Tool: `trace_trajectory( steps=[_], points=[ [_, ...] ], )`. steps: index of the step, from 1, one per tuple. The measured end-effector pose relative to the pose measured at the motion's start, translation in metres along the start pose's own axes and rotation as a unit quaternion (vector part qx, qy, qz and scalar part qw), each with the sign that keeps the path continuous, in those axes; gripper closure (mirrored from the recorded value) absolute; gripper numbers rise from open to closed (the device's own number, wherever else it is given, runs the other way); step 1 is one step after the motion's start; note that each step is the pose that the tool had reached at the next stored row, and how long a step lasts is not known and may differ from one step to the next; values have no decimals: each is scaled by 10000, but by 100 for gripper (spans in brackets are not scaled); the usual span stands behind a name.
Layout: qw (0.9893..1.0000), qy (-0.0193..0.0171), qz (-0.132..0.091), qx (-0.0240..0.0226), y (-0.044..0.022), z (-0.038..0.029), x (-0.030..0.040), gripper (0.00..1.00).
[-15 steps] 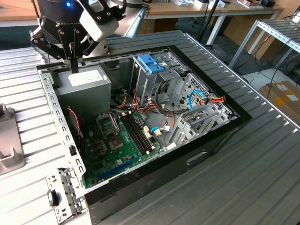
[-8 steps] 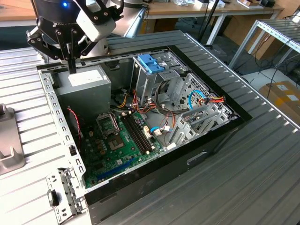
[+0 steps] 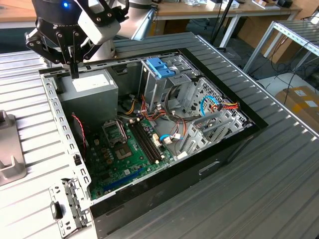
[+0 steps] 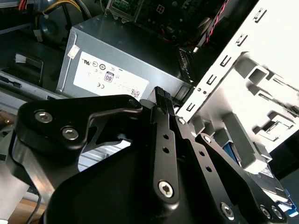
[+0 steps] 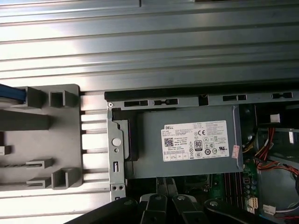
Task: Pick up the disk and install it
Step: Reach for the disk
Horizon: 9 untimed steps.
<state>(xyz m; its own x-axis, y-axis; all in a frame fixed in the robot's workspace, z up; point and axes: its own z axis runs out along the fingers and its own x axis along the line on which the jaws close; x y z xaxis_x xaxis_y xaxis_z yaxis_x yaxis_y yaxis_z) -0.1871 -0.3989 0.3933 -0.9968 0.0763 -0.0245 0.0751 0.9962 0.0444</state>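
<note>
**Tabletop** (image 3: pixel 269 189): a ribbed metal surface carrying all items.

**Case** (image 3: pixel 164 184): an open computer case lying on its side, interior facing up, in the middle of the exterior view.

**Power supply** (image 3: pixel 89 92): a grey box with a white label, in the case corner toward the exterior view's left. It also appears in the second wrist view (image 4: pixel 117 60) and the first wrist view (image 5: pixel 187 140).

**Motherboard** (image 3: pixel 124 149): a green board on the case floor, just beside the power supply.

**Drive cage** (image 3: pixel 199 99): perforated metal bays on the case's far side, toward the exterior view's right. A blue clip (image 3: pixel 160 67) is fixed on top, and coloured cables (image 3: pixel 227 106) run beside it.

**Holder** (image 3: pixel 9 159): a grey slotted fixture on the tabletop outside the case, at the exterior view's left edge. It is seen in both wrist views (image 5: pixel 46 135) (image 4: pixel 261 93).

**End effector** (image 3: pixel 74 72): black fingers pressed together with nothing between them. It hangs over the case rim at the power-supply corner, and is visible in both wrist views (image 4: pixel 163 95) (image 5: pixel 166 183). Whether it touches the power supply cannot be told.

**Disk** (image 4: pixel 259 168): it sits in the holder, outside the case and apart from the end effector. A blue rail and part of a labelled face show in the second wrist view. A blue edge shows in the first wrist view (image 5: pixel 9 93).
</note>
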Motion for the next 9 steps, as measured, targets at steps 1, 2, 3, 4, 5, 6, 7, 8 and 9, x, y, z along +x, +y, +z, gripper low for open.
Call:
trace_trajectory(
  steps=[1, 2, 3, 4, 5, 6, 7, 8, 9],
  points=[
    [10000, 0, 0, 0, -1, -1, 9, 90],
    [10000, 0, 0, 0, -1, 0, 15, 90],
    [10000, 0, 0, 0, -2, -1, 22, 90],
    [10000, 0, 0, 0, -2, -1, 30, 90],
    [10000, 0, 0, 0, -3, -1, 36, 90],
    [10000, 0, 0, 0, -3, -1, 43, 90],
    [10000, 0, 0, 0, -4, -2, 50, 90],
    [10000, 0, 0, 0, -4, -2, 58, 90],
    [10000, 0, 0, 0, -5, -2, 65, 90]
  ],
)
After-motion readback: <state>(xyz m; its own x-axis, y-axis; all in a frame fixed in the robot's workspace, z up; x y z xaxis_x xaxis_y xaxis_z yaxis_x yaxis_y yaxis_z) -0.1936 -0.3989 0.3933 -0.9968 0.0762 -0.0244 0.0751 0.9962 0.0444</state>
